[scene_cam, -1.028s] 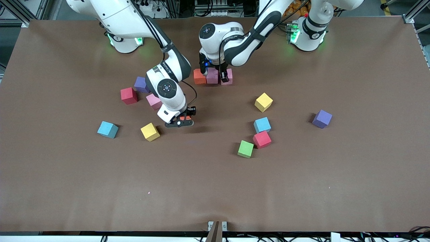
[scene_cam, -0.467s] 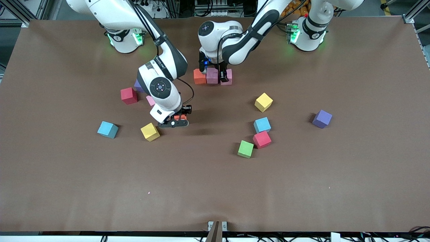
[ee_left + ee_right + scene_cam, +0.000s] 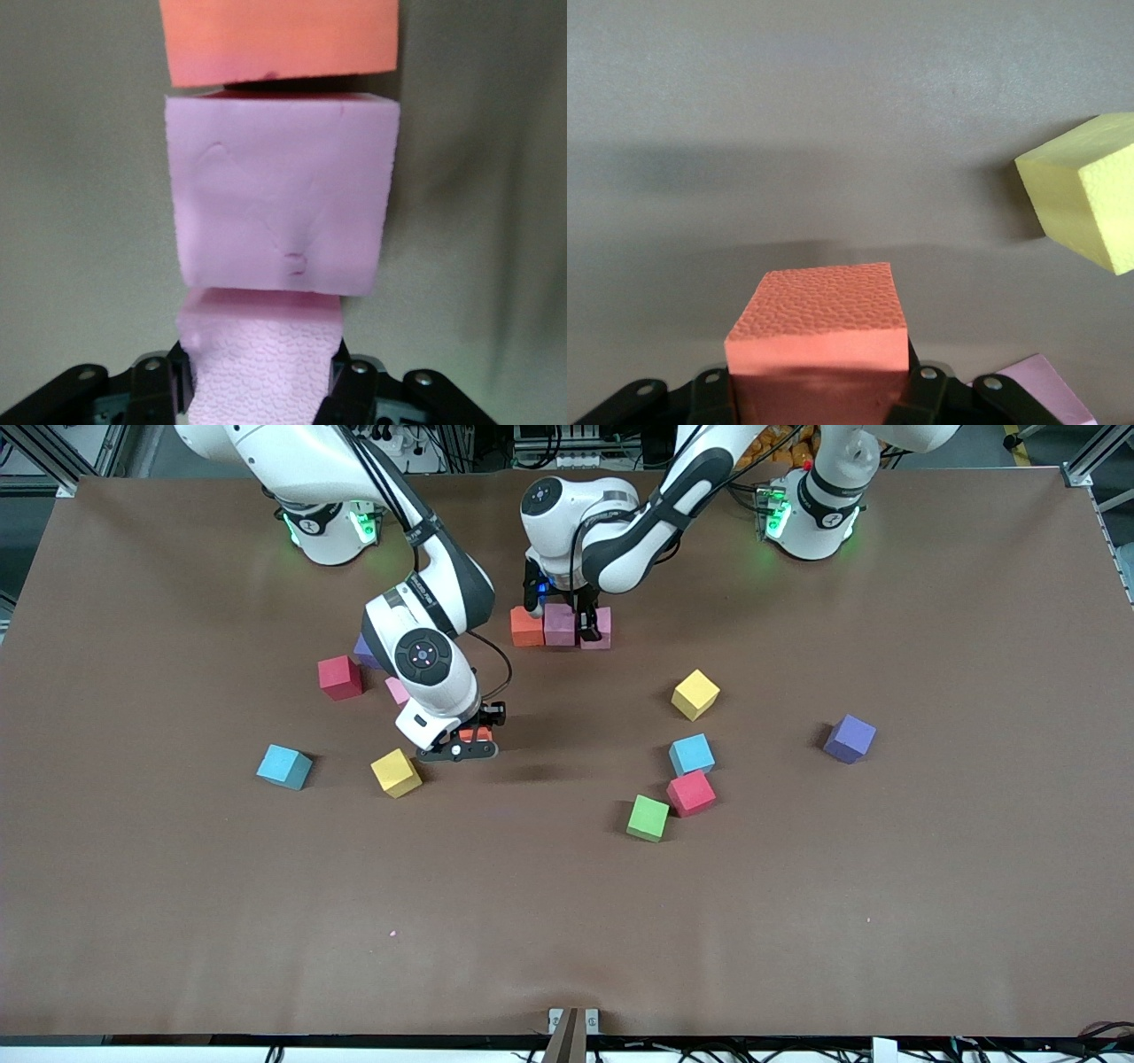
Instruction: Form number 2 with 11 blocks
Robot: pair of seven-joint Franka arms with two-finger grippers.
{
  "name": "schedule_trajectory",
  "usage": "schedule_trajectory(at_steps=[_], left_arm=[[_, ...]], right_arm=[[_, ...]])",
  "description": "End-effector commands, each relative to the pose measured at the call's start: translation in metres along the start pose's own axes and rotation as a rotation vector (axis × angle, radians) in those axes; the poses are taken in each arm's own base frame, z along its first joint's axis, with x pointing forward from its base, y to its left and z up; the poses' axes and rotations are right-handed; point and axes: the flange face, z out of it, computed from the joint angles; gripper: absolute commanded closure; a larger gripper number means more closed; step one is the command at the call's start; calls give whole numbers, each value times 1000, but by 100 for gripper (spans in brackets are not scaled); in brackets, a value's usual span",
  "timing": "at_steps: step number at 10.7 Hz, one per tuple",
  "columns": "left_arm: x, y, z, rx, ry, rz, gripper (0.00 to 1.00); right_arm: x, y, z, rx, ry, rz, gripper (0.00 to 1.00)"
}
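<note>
An orange foam cube (image 3: 819, 328) is held clamped in the right claw (image 3: 461, 746) above the tabletop (image 3: 797, 921); a pink cube (image 3: 261, 372) is pinched by the left claw (image 3: 562, 622) in the row. The foam is judged light and soft; flat opposite faces should be gripped gently.

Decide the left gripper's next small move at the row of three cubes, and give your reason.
Probably open and lift away: the left gripper is shut on the pink cube, which already seems to sit on the table in line beside the mauve cube and orange cube.
</note>
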Motion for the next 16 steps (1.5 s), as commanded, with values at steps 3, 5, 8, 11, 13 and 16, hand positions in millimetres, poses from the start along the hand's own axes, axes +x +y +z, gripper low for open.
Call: schedule_trajectory(at_steps=[3, 5, 8, 11, 13, 16], left_arm=[[16, 2, 12, 1, 13, 32, 90], [17, 1, 10, 3, 17, 31, 90], [25, 1, 12, -4, 25, 30, 89], [25, 3, 12, -5, 22, 19, 15], [23, 2, 6, 5, 20, 20, 0], [11, -2, -34, 62, -14, 21, 0]], right_arm=[[0, 1, -10, 0, 3, -6, 71], [8, 12, -23, -4, -2, 13, 70], [19, 29, -33, -16, -39, -1, 70], [19, 27, -32, -15, -38, 1, 70], [18, 26, -32, -16, -38, 4, 70], [16, 21, -31, -8, -42, 12, 70]])
